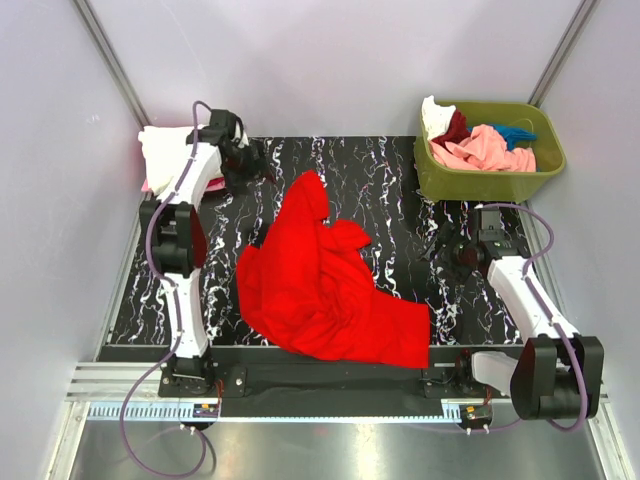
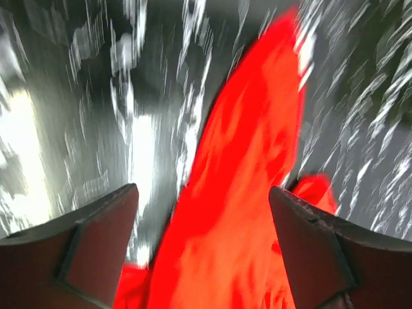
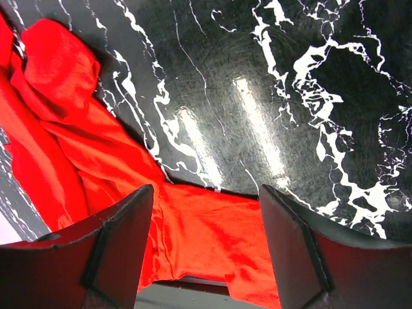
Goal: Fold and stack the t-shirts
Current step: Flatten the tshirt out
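While left fingers (image 2: 96,244) & right fingers (image 3: 122,238) are gaping empty, bright red cloth t-shirt (image 1: 325,280) is running far edge to near-right corner, far tip nearest left.

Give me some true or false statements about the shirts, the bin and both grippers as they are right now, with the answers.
1. The bright red t-shirt lies crumpled and unfolded on the table. True.
2. The left gripper is clamped on the red shirt. False: it is open and holds nothing.
3. The olive-green bin holds several other shirts. True.
4. The right gripper is shut. False: its fingers stand apart with nothing gripped.
5. A white shirt lies at the table's far right corner. False: the white shirt lies at the far left corner.
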Robot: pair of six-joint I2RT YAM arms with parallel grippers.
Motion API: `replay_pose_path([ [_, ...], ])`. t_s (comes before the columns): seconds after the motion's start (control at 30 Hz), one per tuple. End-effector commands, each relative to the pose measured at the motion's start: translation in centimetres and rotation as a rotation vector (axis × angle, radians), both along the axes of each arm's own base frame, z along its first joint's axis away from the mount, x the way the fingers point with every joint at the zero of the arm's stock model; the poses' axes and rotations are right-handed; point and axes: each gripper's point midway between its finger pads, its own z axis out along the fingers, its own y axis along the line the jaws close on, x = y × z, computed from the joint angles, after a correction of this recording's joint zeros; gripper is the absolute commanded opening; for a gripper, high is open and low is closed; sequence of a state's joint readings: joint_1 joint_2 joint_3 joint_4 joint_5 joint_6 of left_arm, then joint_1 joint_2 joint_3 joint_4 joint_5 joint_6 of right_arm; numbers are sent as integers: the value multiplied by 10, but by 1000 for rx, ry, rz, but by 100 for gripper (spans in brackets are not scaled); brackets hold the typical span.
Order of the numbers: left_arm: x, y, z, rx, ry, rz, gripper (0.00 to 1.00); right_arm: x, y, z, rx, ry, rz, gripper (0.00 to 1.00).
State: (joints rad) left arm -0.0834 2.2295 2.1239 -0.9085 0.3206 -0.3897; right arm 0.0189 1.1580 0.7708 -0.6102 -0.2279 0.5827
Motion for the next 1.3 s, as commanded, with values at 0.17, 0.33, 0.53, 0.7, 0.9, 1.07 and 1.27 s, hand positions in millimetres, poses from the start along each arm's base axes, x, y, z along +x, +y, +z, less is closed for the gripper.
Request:
replay_pose_path([
  [0.17,-143,-37,124,37,-271,-75,89,23,44,0,-67,-6,192,73],
  [0.33,-227,-71,58,-46,-169,-103,86,60,90,-4,-54,29,316,73],
  [0.53,-292,-97,-6,-123,-65,-109,79,102,124,-32,-64,79,388,71],
  [0.7,-318,-106,-26,-122,-31,-120,77,128,136,-58,-108,106,417,69],
  [0.9,-330,-103,-50,-115,19,-113,77,137,141,-79,-112,141,432,61],
  [1.07,-340,-100,-75,-105,71,-90,76,136,146,-85,-96,150,448,36],
  [1.27,-344,-97,-102,-84,118,-59,52,139,157,-76,-44,115,475,0],
])
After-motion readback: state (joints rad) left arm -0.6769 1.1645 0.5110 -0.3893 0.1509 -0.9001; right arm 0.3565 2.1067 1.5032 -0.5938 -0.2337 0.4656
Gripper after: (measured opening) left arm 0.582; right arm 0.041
